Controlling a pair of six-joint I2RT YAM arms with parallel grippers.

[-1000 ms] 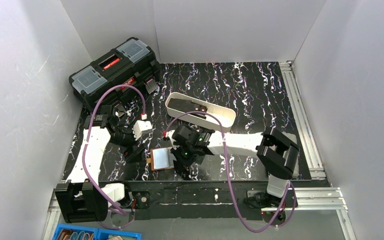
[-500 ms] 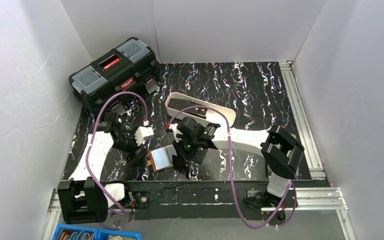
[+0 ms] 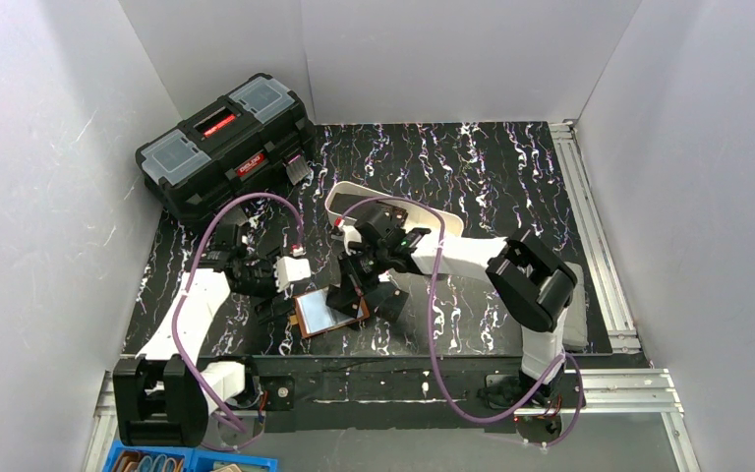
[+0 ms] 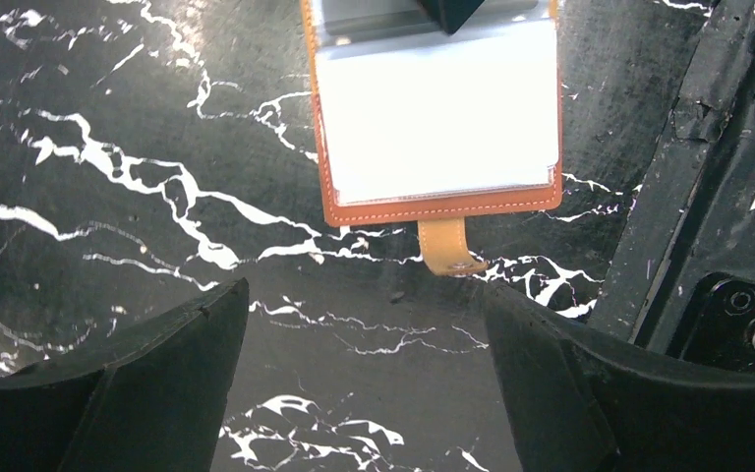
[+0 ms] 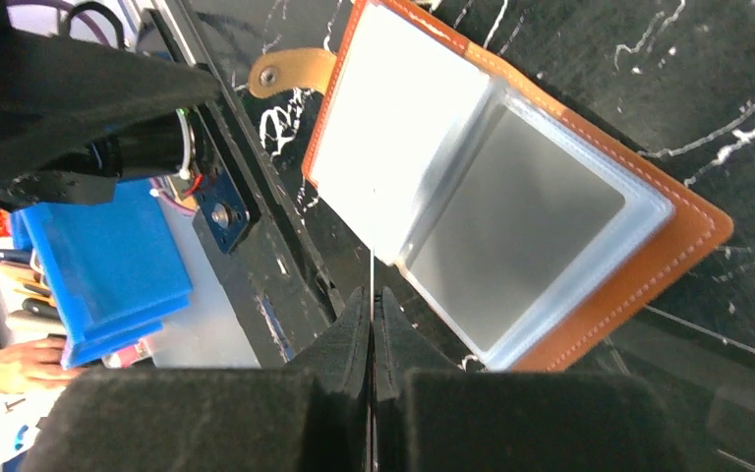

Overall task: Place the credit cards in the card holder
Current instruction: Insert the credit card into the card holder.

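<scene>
The brown card holder (image 3: 322, 315) lies open near the table's front edge, its blue-grey lining up. It also shows in the left wrist view (image 4: 437, 118) and the right wrist view (image 5: 551, 206). My right gripper (image 3: 356, 291) is shut on a thin dark credit card (image 5: 372, 236), seen edge-on, held over the holder's open pocket. My left gripper (image 4: 364, 374) is open and empty, just short of the holder's snap strap (image 4: 444, 246). More dark cards (image 3: 372, 205) lie in the white tray.
The long white tray (image 3: 433, 228) stands behind the right gripper. A big black toolbox (image 3: 226, 143) sits at the back left. A blue bin (image 3: 172, 460) is below the table's front rail (image 3: 403, 379). White walls enclose the table.
My right gripper has swung over the open card holder with the card. My left gripper has moved down, closer to the holder's strap side. The holder has shifted slightly.
</scene>
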